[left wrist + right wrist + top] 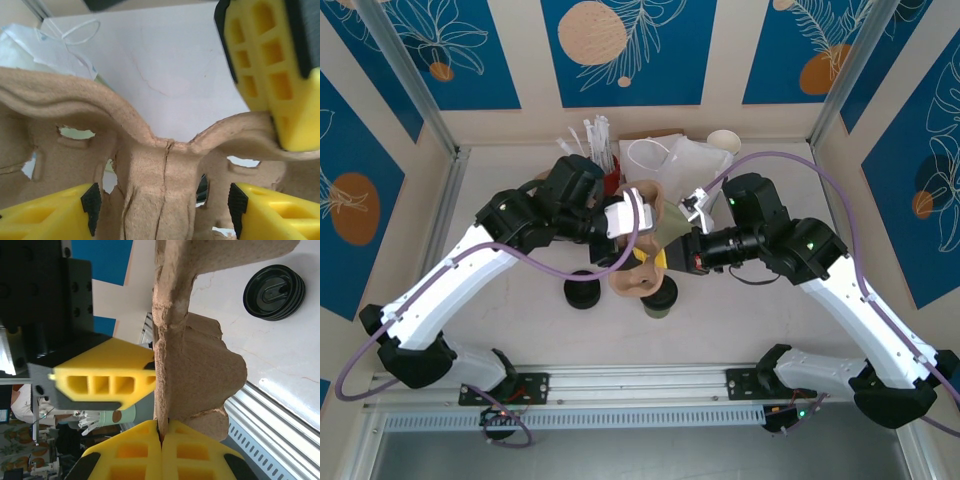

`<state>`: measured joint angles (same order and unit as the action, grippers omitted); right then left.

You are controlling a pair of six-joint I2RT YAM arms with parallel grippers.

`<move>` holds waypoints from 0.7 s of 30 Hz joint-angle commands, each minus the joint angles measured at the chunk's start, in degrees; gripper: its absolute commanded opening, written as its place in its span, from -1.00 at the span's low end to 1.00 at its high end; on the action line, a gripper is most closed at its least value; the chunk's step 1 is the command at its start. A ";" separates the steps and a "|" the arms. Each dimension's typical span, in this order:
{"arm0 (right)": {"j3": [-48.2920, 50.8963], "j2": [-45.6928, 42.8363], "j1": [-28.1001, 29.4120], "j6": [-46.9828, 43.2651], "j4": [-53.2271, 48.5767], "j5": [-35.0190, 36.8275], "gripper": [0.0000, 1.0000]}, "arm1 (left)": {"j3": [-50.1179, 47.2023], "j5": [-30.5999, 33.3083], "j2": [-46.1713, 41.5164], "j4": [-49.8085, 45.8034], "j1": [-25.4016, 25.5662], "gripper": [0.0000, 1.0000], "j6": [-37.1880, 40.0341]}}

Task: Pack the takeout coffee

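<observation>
My right gripper (161, 440) is clamped shut on the thin rim of the brown moulded-pulp cup carrier (628, 283). Its two yellow fingers press together with only the pulp wall between them.

My left gripper (162, 207) stands wide. Its yellow fingers (50, 217) straddle the carrier's cracked centre ridge, one on each side, and the black pads are clear of the ridge itself. From my left wrist I also see one of my right gripper's fingers sitting on the carrier's rim at the far right of that ridge.

The takeout coffee, a small paper cup with olive-green sides and a round black plastic lid (660, 298), is in neither gripper. It stands upright on the pale table (740, 320) at the carrier's near edge, towards the right corner. From above, its lid sits right against the pulp, though I cannot tell whether they touch. That puts it just on the near side of my right gripper's fingers and lower than them, and a little further from my left gripper.

A low black plastic lid disc (582, 290) lies on the table just off the carrier's near left corner.
</observation>
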<state>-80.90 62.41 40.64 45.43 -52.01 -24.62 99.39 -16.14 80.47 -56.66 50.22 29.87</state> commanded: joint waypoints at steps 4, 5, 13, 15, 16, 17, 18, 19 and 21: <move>2.19 -1.31 0.23 0.16 1.09 -2.19 -1.00 | -0.08 0.85 0.56 -1.17 0.68 0.19 1.78; 2.28 -1.41 0.29 0.11 1.11 -2.18 -1.00 | -0.08 0.77 0.58 -1.12 0.72 0.19 1.83; 2.45 -2.31 0.14 -1.02 0.38 -1.67 -1.00 | -1.21 0.18 0.56 -0.57 0.72 0.19 3.13; 2.42 -2.36 0.05 -1.31 0.10 -1.66 -1.00 | -1.09 0.52 0.91 -0.94 0.73 0.18 3.35; 2.37 -2.32 -0.02 -1.44 -0.12 -1.70 -1.00 | -0.94 0.58 1.20 -1.07 0.67 0.16 3.39; 2.40 -2.31 -0.04 -1.55 -0.25 -1.66 -1.00 | -0.91 0.66 1.35 -1.17 0.71 0.15 3.37; 2.46 -2.38 -0.04 -1.65 -0.26 -1.66 -1.00 | -0.88 0.76 1.43 -1.04 0.71 0.13 3.36; 2.50 -2.47 -0.13 -1.77 -0.20 -1.66 -1.00 | -0.76 0.83 1.62 -1.03 0.67 0.11 3.36; 2.51 -2.46 -0.21 -1.81 -0.21 -1.74 -1.00 | -0.76 1.10 1.70 -0.53 0.66 0.06 3.27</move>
<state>-78.87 60.80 40.62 44.93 -51.57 -25.08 98.67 -15.73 81.52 -56.62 50.28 32.08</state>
